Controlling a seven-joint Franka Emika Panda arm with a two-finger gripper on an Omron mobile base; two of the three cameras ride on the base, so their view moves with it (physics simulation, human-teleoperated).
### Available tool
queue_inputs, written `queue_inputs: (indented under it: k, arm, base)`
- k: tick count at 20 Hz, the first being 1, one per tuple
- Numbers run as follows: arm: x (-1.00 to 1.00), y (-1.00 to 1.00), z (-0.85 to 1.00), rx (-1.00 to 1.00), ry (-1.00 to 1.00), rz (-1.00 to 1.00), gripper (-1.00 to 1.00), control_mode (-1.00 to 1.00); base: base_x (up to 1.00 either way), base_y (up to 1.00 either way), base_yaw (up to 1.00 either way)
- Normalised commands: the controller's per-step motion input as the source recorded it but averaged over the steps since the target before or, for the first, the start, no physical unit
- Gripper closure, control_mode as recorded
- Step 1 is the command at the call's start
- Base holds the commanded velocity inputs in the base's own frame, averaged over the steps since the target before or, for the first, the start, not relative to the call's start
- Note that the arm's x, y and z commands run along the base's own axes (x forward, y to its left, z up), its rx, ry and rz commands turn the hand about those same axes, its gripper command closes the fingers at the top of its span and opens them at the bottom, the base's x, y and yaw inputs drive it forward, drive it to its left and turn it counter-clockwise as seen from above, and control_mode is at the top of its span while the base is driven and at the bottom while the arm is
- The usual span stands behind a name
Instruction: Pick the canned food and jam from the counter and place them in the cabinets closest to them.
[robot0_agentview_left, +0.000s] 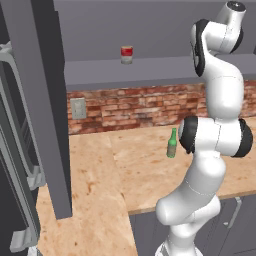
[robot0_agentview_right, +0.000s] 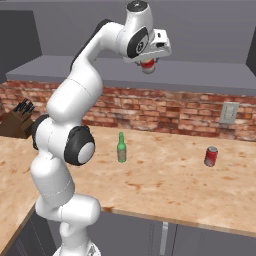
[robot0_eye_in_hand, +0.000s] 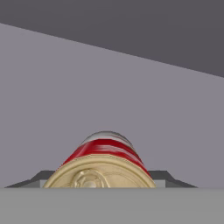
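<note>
Reaching high, the arm brings the canned food onto the pale shelf of the cabinets, so the placing step is in hand. The hand view shows the can between the fingers of the tool, which seems clamped on it. Next, the tool should release and back out. On the worktop stand a green bottle and a red can.
</note>
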Motion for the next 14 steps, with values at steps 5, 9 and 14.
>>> queue_inputs:
  k: [5,9,14]
  arm:
    - [0.31,0.00,0.00,0.00,0.00,0.00,1.00,-1.00]
    - [0.23,0.00,-0.01,0.00,0.00,0.00,1.00,-1.00]
    - [0.00,0.00,0.00,0.00,0.00,0.00,1.00,-1.00]
  base:
    - [0.00,0.00,0.00]
    - [0.00,0.00,0.00]
    - [0.00,0.00,0.00]
